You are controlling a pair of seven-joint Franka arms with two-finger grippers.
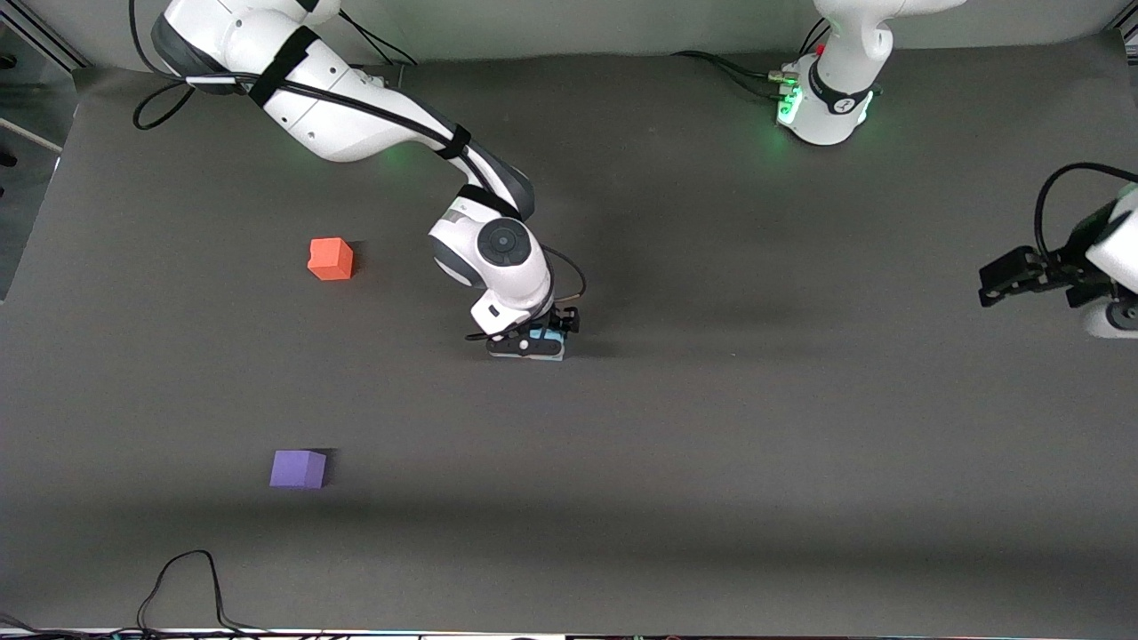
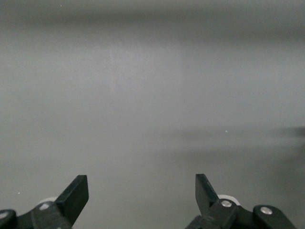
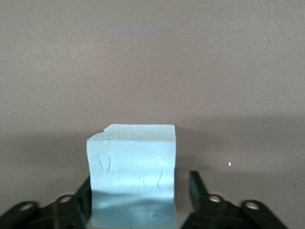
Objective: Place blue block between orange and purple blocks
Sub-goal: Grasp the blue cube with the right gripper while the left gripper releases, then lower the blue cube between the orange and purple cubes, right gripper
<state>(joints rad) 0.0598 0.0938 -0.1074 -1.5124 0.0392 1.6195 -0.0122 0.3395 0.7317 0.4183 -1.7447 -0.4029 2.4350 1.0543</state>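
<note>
The blue block (image 1: 545, 341) (image 3: 132, 162) lies on the dark mat near the middle of the table. My right gripper (image 1: 537, 343) (image 3: 139, 183) is down around it, open: one finger rests against the block's side and the other finger (image 3: 195, 183) stands a small gap off it. The orange block (image 1: 331, 259) lies toward the right arm's end. The purple block (image 1: 299, 468) is nearer the front camera than the orange one. My left gripper (image 1: 989, 286) (image 2: 141, 180) waits open and empty over the left arm's end of the table.
A black cable (image 1: 188, 580) loops on the mat at the edge nearest the front camera. The left arm's base (image 1: 829, 100), lit green, stands at the robots' side of the table.
</note>
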